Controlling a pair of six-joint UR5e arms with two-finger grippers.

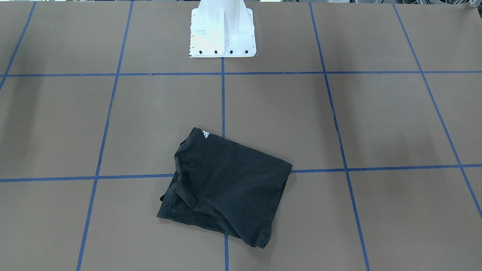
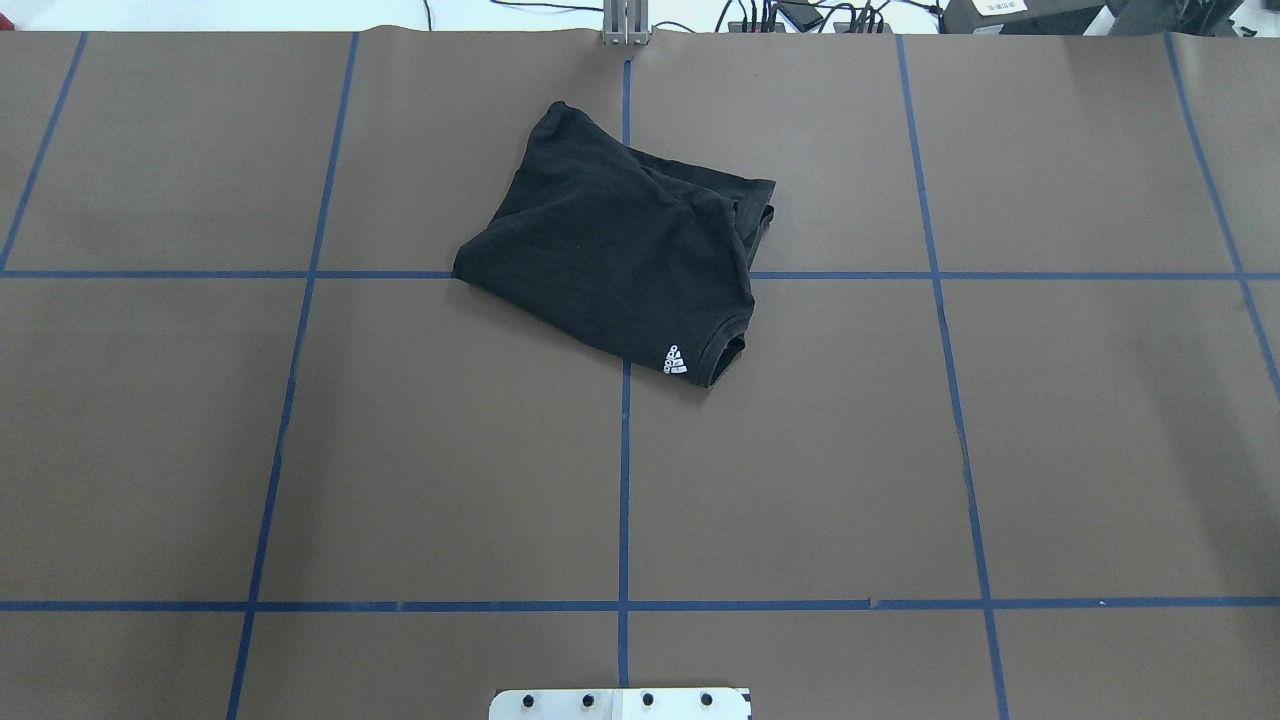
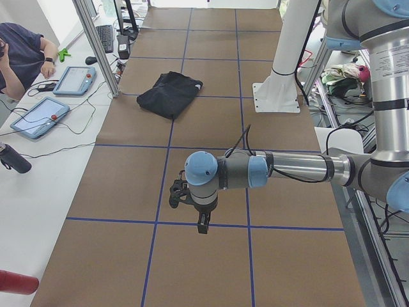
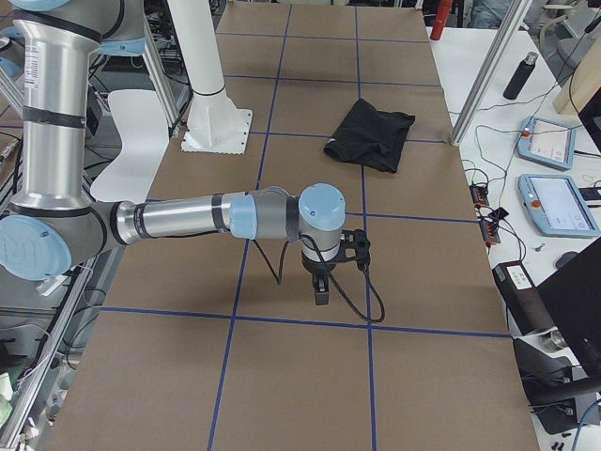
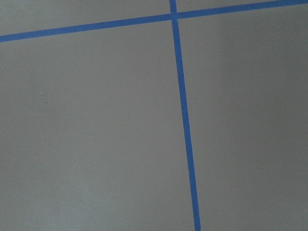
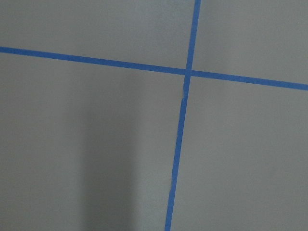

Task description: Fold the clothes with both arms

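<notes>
The black T-shirt (image 1: 226,188) lies folded in a rough, rumpled rectangle on the brown table, on the far side from the robot's base; it also shows in the overhead view (image 2: 620,250). A small white mark (image 2: 676,360) shows at its collar corner; the chest logo is hidden. The left gripper (image 3: 203,224) hangs above the table near its left end, far from the shirt (image 3: 169,93). The right gripper (image 4: 321,291) hangs above the right end, far from the shirt (image 4: 371,133). Both show only in side views, so I cannot tell whether they are open or shut. Both wrist views show only table and blue tape.
The white pedestal base (image 1: 222,34) stands at the robot's side of the table. Blue tape lines (image 2: 624,480) grid the table. An operator (image 3: 19,51) and tablets (image 3: 75,80) are beyond the table's far edge, behind a metal post (image 3: 96,45).
</notes>
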